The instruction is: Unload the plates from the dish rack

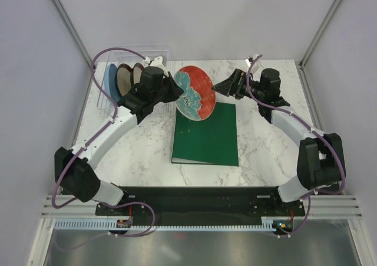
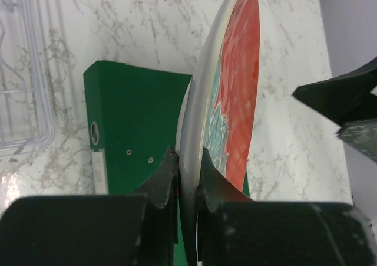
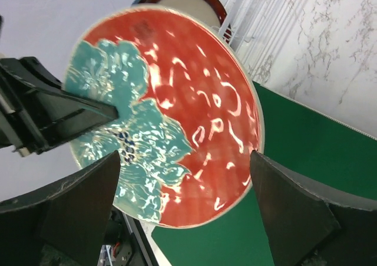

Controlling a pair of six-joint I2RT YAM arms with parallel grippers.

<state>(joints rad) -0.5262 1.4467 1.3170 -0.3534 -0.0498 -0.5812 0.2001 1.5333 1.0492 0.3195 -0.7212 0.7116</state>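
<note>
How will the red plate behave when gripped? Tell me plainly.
The red plate looks stiff: pinched only at its rim by the left gripper, it holds shape. Its glossy glaze probably makes it slippery. Held on edge, it may pivot in the jaws.

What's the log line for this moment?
left tool: shut on red plate | right tool: open, near plate | rack: holds three plates

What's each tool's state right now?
Left tool: closed on the rim of the red plate, held on edge.
Right tool: open, holding nothing, facing that plate.
</note>
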